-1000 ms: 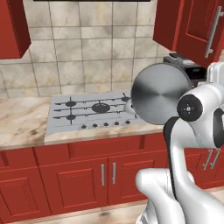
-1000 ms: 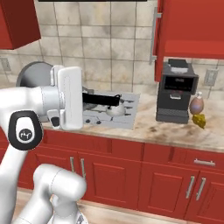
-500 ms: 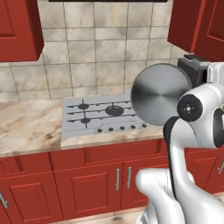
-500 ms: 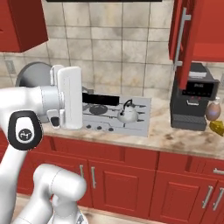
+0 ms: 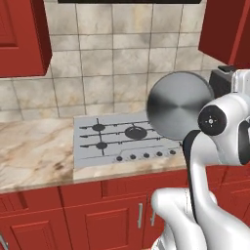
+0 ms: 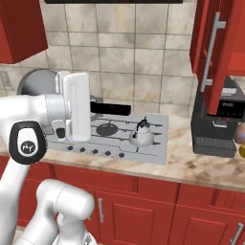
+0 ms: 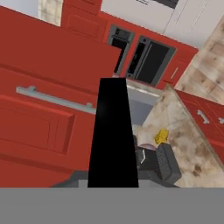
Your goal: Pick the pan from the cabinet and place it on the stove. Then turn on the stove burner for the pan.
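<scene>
From left to right we see the marble counter [image 5: 34,156], then the stove [image 5: 124,141] with a kettle [image 6: 142,135] on its right side. Our jaws grasp the pan [image 5: 179,106] by its black handle [image 7: 113,135], holding it tilted on edge in front of the stove.

Home kitchen, rendered. Red raised-panel wall cabinet [image 6: 217,43] with long silver bar handle, upper right of the right base view; more red cupboards with small handles along the bottom. Beige tiled backsplash [image 5: 112,53] across the top of the left base view. Marbled stone counter [image 5: 34,154] with a grey gas stove [image 5: 124,141] set in, knobs along its front edge. Silver kettle [image 6: 141,136] on the stove; black coffee machine [image 6: 215,122] at right.
</scene>
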Robot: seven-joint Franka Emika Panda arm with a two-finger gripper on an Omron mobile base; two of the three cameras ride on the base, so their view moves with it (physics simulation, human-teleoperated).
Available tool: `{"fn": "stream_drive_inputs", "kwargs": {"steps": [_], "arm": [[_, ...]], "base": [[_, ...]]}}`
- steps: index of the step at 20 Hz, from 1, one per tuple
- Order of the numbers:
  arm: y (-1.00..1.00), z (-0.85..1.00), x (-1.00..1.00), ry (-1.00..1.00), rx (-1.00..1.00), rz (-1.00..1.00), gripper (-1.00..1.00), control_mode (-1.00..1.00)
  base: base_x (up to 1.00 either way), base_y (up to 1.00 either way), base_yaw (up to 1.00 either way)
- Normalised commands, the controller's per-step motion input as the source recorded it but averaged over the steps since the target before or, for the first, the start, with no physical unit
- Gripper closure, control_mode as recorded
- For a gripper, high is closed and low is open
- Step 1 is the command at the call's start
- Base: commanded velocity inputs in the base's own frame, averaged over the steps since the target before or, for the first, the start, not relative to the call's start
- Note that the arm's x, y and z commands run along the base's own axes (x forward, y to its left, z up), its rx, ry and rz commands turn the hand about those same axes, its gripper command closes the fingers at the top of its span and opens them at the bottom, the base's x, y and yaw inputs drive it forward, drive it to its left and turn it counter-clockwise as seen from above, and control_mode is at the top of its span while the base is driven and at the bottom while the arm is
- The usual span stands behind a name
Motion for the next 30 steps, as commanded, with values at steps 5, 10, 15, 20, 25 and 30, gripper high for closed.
{"fn": "stream_drive_inputs", "kwargs": {"steps": [5,10,15,20,25,30], "arm": [[0.00,0.00,0.00,0.00,0.00,0.00,1.00,1.00],[0.00,0.00,0.00,0.00,0.00,0.00,1.00,1.00],[0.00,0.00,0.00,0.00,0.00,0.00,1.00,1.00],[0.00,0.00,0.00,0.00,0.00,0.00,1.00,1.00],[0.00,0.00,0.00,0.00,0.00,0.00,1.00,1.00],[0.00,0.00,0.00,0.00,0.00,0.00,1.00,1.00]], "base": [[0.50,0.38,0.00],[0.49,0.29,-0.02],[0.48,0.30,0.00],[0.33,0.26,0.00],[-0.50,0.02,0.00],[-0.39,0.13,0.00]]}}
